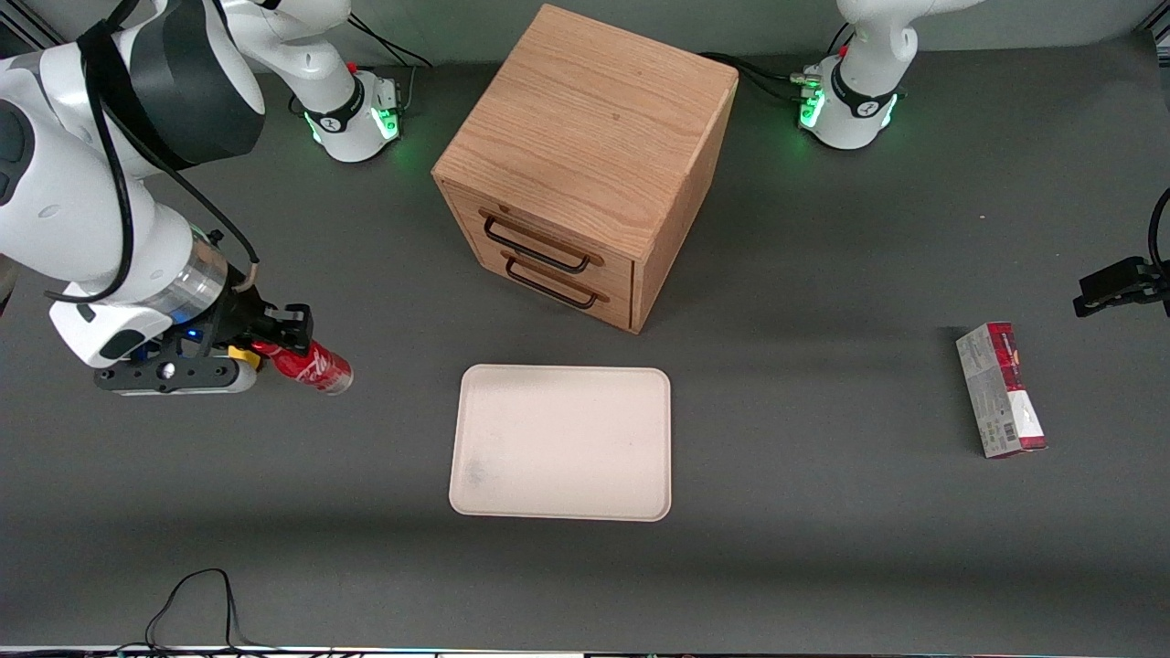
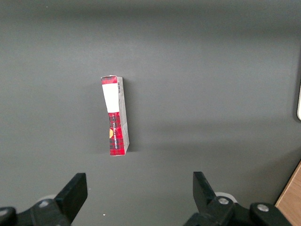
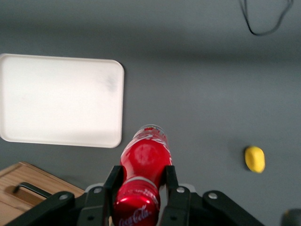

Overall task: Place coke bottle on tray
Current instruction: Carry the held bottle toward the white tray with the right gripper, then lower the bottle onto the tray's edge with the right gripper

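The coke bottle (image 3: 143, 162) is held, tilted, in the pincer (image 3: 141, 186) above the surface (image 1: 823, 548), apart from the tray (image 1: 562, 443).

A wooden drawer cabinet (image 1: 585, 164) with two dark handles stands mid-table. A red-and-grey carton (image 1: 1000, 388) lies flat toward the parked arm's end. A small yellow object (image 3: 254, 158) rests on the grey table (image 1: 823, 548).

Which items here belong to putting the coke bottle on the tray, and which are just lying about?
Belongs to the job:
- coke bottle, gripped by the pincer toward the working arm's end
- tray, nothing on it

Lying about:
- drawer cabinet
- red-and-grey carton
- small yellow object
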Tool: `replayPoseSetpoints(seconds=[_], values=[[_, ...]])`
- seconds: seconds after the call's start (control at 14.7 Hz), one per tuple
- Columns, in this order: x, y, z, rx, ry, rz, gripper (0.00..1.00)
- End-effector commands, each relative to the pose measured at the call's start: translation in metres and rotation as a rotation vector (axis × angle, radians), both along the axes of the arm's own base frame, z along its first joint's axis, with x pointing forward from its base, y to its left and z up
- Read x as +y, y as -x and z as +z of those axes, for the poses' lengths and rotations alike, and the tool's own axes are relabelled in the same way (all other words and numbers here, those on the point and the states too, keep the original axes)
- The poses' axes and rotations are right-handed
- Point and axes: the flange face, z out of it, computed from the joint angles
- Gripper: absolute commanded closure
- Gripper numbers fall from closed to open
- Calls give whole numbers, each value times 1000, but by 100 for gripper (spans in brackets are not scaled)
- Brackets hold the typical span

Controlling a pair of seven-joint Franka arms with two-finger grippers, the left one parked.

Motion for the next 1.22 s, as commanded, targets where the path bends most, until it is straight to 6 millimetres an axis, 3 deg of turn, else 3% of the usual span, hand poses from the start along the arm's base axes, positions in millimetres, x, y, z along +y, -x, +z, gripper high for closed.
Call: replayPoseSetpoints(seconds=[0.0, 0.14, 0.27, 0.41, 0.75, 1.02, 1.16], values=[[28, -23, -7, -56, -59, 36, 100], [41, -39, -32, -84, -79, 36, 100], [79, -52, -77, -122, -88, 8, 100], [103, -62, -121, -142, -78, 11, 100], [129, -71, -215, -121, -19, 77, 100], [131, -68, -254, -100, -5, 120, 100], [130, -68, -263, -93, -1, 121, 100]])
